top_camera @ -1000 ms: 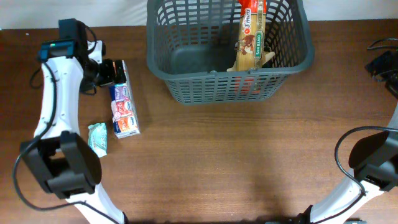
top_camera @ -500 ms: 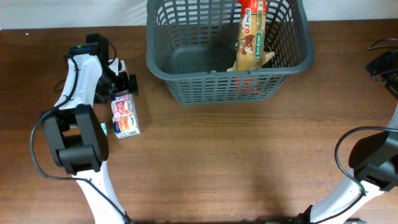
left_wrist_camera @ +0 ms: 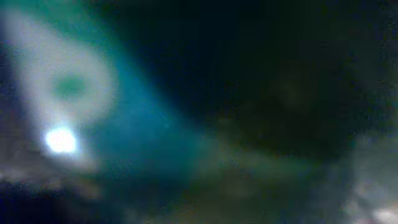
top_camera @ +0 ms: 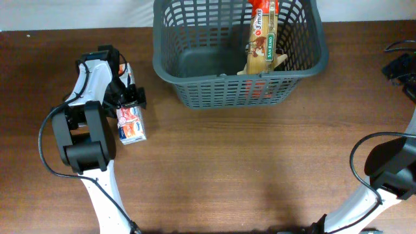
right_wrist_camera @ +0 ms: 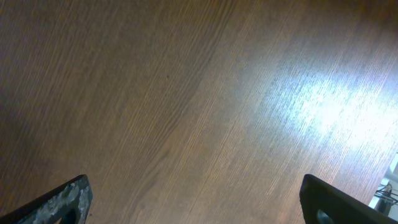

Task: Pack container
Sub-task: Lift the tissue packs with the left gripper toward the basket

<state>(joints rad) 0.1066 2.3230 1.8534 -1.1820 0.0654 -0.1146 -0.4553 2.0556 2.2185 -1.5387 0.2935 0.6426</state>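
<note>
Where the table [top_camera: 247,162] meets its far edge, the container [top_camera: 221,77] stands near the middle, a packet [top_camera: 262,39] leaning inside by its right wall. Toward the left edge the left gripper [top_camera: 130,97] sits over a carton [top_camera: 131,125], its grip impossible to tell. The right gripper [right_wrist_camera: 200,202] hangs spread above the table.

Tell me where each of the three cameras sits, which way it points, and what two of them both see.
Overhead: fixed above the table, looking straight down at the container; shows left arm, right arm, and the left gripper at a carton pack.
Left wrist: on the left arm, too close to something; only dark and teal blur, no fingers discernible.
Right wrist: on the right arm, facing down at bare wood; the right gripper open, fingertips in the bottom corners.
Shared: overhead and right wrist both show the table.
</note>
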